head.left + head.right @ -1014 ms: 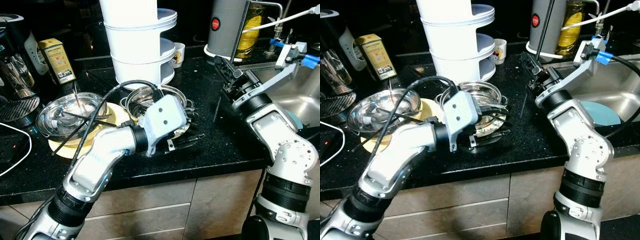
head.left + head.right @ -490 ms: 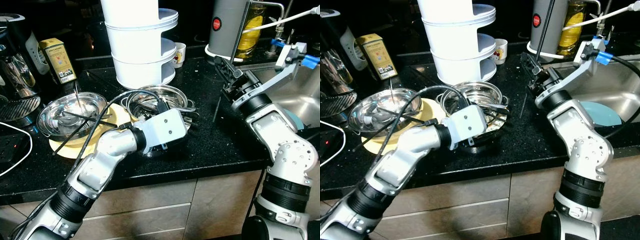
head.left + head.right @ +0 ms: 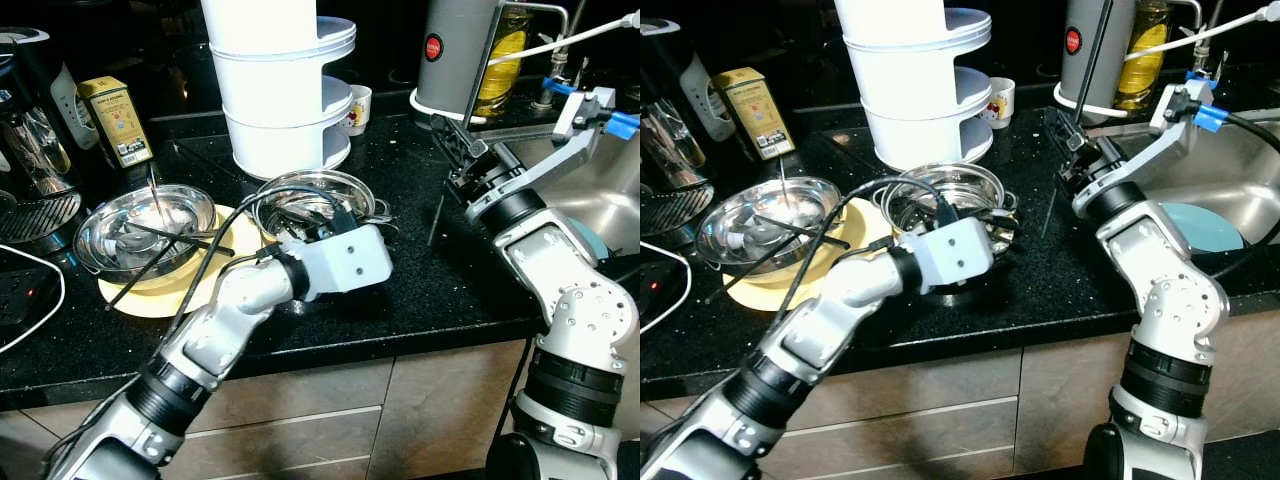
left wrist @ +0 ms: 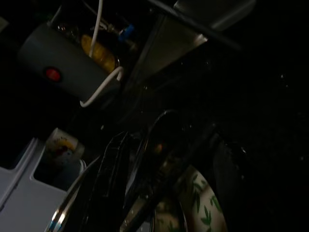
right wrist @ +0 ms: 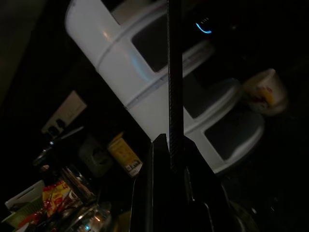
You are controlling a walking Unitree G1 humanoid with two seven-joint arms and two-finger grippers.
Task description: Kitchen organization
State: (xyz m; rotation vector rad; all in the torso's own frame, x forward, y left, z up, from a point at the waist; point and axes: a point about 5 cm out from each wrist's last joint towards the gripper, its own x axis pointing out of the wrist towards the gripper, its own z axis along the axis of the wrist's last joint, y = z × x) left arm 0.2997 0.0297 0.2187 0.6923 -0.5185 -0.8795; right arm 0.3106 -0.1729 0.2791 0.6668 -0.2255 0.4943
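Left arm: the silver arm is bent across the front of the black speckled countertop [image 3: 420, 290], its white wrist housing lying level at the near rim of the round steel bowl of utensils [image 3: 320, 196].
Left gripper: the left gripper [image 4: 140, 179] is seen in the wrist view reaching among dark utensil handles over a leaf-patterned plate [image 4: 203, 205]; whether its fingers are spread or pinching cannot be told in the dark.
Change, left: a second ago the housing was tilted up over the bowl; it has since been turned flat and moved toward the robot's right.
Right gripper: the right gripper [image 3: 1068, 128] is raised over the counter beside the steel sink [image 3: 1230, 180], its fingers pressed onto a thin black rod [image 5: 174, 87], which is held upright.
Change, right: the right arm has barely shifted.
Second bowl: a shallow steel bowl [image 3: 140, 225] with black sticks is set on a pale yellow round plate [image 3: 165, 290], to the left of the utensil bowl.
Writing: a yellow and green tin [image 3: 113, 120] carries a printed label, too small to be read.
Behind: a white four-tier container [image 3: 285, 85] stands just behind the utensil bowl, with a small printed cup [image 3: 357, 108] beside it.
Far right: a grey cylinder with a red round badge [image 3: 455, 50] is placed before a bottle of yellow oil [image 3: 500, 60]; the badge's lettering cannot be made out.
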